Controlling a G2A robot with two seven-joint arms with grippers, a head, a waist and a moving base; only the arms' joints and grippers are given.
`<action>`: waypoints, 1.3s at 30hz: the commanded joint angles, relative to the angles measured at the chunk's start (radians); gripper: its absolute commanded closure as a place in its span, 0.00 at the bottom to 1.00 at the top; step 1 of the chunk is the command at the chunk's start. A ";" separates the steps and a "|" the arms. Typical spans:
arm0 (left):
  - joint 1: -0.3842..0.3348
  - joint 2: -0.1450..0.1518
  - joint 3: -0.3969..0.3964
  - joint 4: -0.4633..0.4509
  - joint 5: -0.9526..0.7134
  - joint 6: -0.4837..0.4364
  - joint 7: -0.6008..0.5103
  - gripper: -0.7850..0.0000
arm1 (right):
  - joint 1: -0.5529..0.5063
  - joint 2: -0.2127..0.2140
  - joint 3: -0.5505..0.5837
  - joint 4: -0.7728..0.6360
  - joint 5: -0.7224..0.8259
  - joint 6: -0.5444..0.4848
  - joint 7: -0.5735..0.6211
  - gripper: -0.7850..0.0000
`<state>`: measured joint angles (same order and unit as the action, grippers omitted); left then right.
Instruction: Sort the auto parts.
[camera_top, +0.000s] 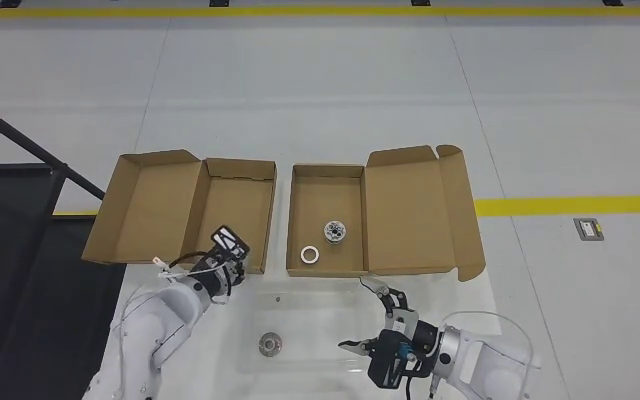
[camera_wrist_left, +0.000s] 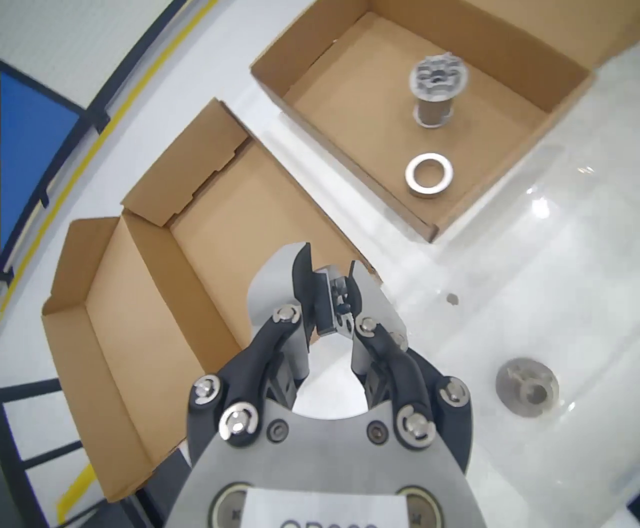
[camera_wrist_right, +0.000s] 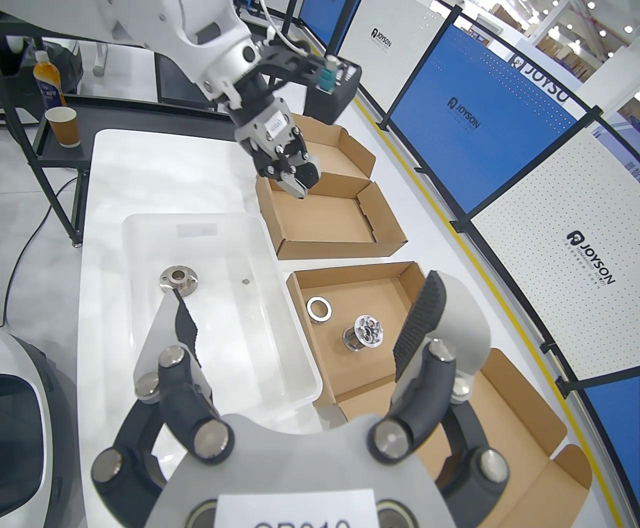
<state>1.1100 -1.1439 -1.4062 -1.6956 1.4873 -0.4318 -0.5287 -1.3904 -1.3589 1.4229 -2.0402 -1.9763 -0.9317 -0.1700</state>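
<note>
Piece in the grip: small metal piece (camera_wrist_left: 327, 307), blocky and machined-looking. The left gripper (camera_wrist_left: 329, 272) has its fingers squeezed together on it, pinching close to the tips.
Where it hangs: right over the near wall of the left box (camera_wrist_left: 235, 210), not over the middle of the floor.
Drop risk: if it lets go here, I reckon the piece could clip the cardboard rim and bounce out onto the table (camera_top: 455, 300) or into the gap beside the clear bin (camera_wrist_right: 220, 260).
Slip risk: smooth metal held by such a thin bite could twist or slide out on any jerk.
Right gripper (camera_wrist_right: 305, 300): spread wide open and holding nothing, hovering over the near end of the bin and the right box (camera_wrist_left: 350, 100).
Collision risk: both arms work the same bin, so a reach for the flanged disc (camera_wrist_left: 534, 387) could crowd the other arm.
Pads (camera_wrist_right: 417, 320): black, ribbed and rubbery on curved fingers.
Boxes: plain brown cardboard with lids folded open, light enough that a nudge might shove them.
Right box contents: shiny ring (camera_wrist_left: 429, 175) lying flat, and a short metal spool (camera_wrist_left: 437, 92) standing upright with a holed top flange.
Bin: clear glossy plastic, slick and glary, with the disc lying flat inside.
Disc: dull grey metal, round with a centre bore, and low enough to be awkward to pinch.
</note>
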 joint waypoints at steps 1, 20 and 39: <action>-0.102 -0.012 0.044 0.156 -0.041 0.041 0.022 1.00 | 0.000 0.000 0.000 0.000 0.000 0.000 0.000 0.00; -0.590 -0.132 0.319 1.013 -0.134 0.164 0.241 0.82 | 0.000 0.000 0.000 0.000 0.000 0.000 0.000 0.00; -0.496 -0.077 0.197 0.722 -0.080 0.087 0.226 0.20 | 0.000 0.000 0.000 0.000 0.000 0.000 0.000 0.00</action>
<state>0.5863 -1.2298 -1.1908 -0.9064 1.3939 -0.3340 -0.2862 -1.3904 -1.3589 1.4229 -2.0402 -1.9763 -0.9317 -0.1700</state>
